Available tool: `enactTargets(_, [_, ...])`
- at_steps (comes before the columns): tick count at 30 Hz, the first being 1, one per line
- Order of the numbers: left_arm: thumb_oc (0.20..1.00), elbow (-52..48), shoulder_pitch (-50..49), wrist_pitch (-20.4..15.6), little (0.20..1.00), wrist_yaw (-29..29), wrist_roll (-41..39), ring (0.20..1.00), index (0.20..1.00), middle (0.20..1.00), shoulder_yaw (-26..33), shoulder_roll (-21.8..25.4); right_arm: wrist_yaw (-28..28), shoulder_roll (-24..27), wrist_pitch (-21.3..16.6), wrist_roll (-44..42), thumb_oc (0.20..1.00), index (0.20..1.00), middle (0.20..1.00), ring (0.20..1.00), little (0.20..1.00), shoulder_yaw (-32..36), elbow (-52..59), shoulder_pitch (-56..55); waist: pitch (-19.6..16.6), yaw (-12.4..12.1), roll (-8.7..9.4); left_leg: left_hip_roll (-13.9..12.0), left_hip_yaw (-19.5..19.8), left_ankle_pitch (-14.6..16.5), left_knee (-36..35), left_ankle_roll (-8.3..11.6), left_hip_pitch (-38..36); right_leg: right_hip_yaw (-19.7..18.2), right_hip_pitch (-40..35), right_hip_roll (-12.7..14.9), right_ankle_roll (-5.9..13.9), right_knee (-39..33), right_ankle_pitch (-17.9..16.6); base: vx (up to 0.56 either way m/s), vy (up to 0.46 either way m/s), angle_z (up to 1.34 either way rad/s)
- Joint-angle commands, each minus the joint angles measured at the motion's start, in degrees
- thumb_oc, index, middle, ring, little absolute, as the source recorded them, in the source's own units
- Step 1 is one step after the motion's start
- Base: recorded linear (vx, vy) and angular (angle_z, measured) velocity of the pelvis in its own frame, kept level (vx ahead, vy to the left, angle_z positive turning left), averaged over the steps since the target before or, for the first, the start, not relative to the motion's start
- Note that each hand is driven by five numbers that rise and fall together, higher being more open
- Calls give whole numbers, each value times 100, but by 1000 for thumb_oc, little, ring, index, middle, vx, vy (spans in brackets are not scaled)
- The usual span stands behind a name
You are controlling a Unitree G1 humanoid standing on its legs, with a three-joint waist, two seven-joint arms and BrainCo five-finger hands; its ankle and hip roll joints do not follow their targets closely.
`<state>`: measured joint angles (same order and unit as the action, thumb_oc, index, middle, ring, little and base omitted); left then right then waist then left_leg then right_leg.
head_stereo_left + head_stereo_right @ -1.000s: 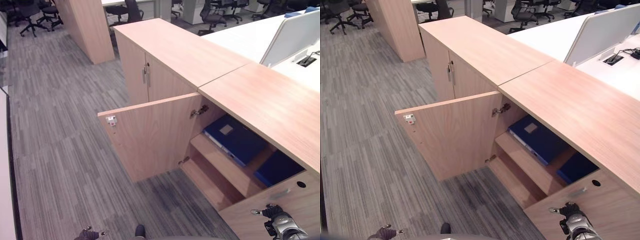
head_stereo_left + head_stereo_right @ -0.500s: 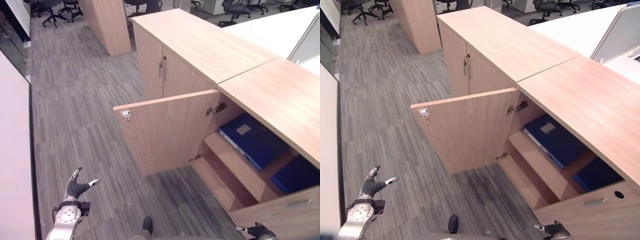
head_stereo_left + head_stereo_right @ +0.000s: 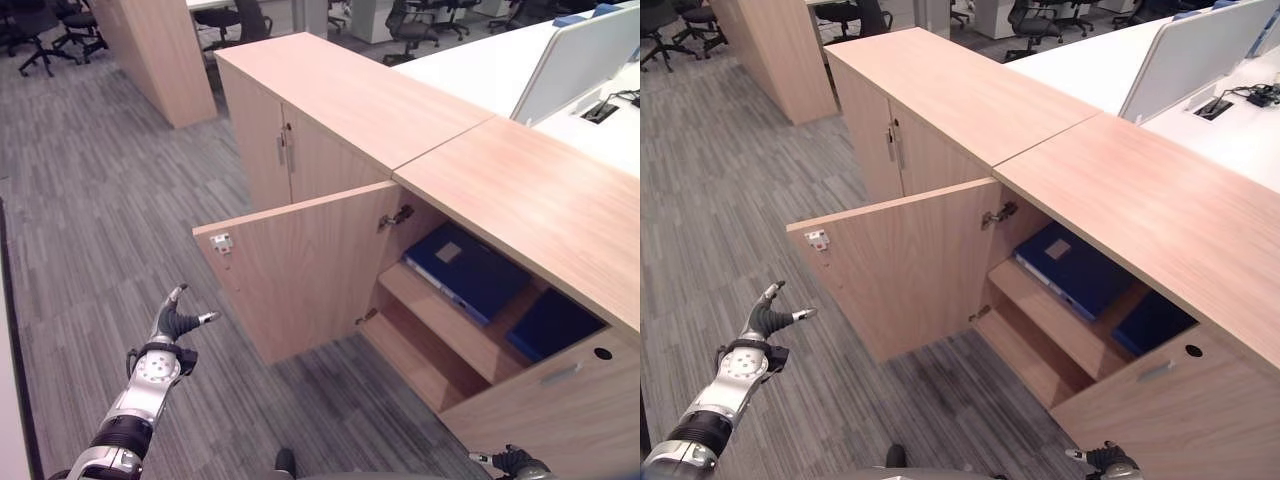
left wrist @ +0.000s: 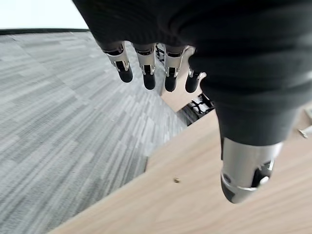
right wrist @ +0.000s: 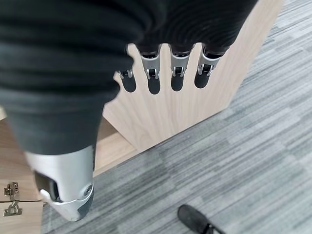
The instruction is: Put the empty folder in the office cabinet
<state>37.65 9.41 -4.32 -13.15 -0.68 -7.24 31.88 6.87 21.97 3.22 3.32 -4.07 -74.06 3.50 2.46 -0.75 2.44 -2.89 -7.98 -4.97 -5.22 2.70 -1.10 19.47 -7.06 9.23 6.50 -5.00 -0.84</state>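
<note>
Office w/ grey carpet [image 3: 90, 230]: blue folder [image 3: 468, 272] already on cabinet shelf [image 3: 440, 310]; left hand [image 3: 172, 325] at 8 o'clock, right hand [image 5: 165, 73], both fingers spread, empty — risk: clipping open door [image 3: 300, 270] edge.

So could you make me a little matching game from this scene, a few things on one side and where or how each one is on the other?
Things:
1. blue folder
2. left hand
3. cabinet door
4. office chairs

Places or states:
A. swung open toward the carpet
B. lying flat on a shelf inside the cabinet
C. far off at the back of the room
D. raised over the carpet, fingers open, holding nothing

Pairs: 1-B, 2-D, 3-A, 4-C
</note>
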Motion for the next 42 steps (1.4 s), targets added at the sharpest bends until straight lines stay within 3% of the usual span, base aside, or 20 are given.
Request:
enactTargets(1, [1000,349,614,-162,1000,-149,141,1000,1000,1000,-98,273,73,50,64,-173,1000,1000,1000,1000,1000,-231,-184,162,-122,-83,106,80,-27,892,22,-92,-206,-23,385,549,516,0,-403,13,12,-18])
enactTargets(11, [1000,1378,1608,-117,1000,-169,24,1000,1000,1000,-513,366,37,88,68,-163,1000,1000,1000,1000,1000,-311,-302,70,-163,135,120,60,-300,1006,22,-121,-449,-281,399,502,553,0,-434,20,13,-19])
enactTargets(20, [1000,2527,3066,-65,1000,-188,45,1000,1000,1000,-1103,795,10,176,-4,-331,1000,1000,1000,1000,1000,-395,-289,0,-148,396,171,-2,-545,1021,22,-122,-530,-517,535,418,591,0,-501,5,4,-15])
enactTargets(24, [1000,2942,3648,-60,1000,-160,126,1000,1000,1000,-1505,521,-10,214,-23,-386,1000,1000,1000,1000,1000,-432,-369,-53,-160,552,242,-15,-656,1052,22,-122,-574,-628,597,393,605,0,-534,-1,0,-8])
enactTargets(32, [1000,2544,3989,-163,1000,-111,171,1000,1000,1000,-1973,-123,53,216,-24,-409,1000,1000,1000,1000,1000,-459,-415,-22,-145,684,283,-24,-713,1073,22,-137,-585,-700,644,390,609,0,-547,-1,2,-6])
enactTargets(42, [1000,1253,3359,-294,1000,153,251,1000,1000,1000,-2524,-1167,192,121,-31,-504,1000,1000,1000,1000,1000,-437,-329,69,-77,707,307,-33,-699,1079,22,-151,-578,-690,654,382,581,0,-536,-2,-1,1])
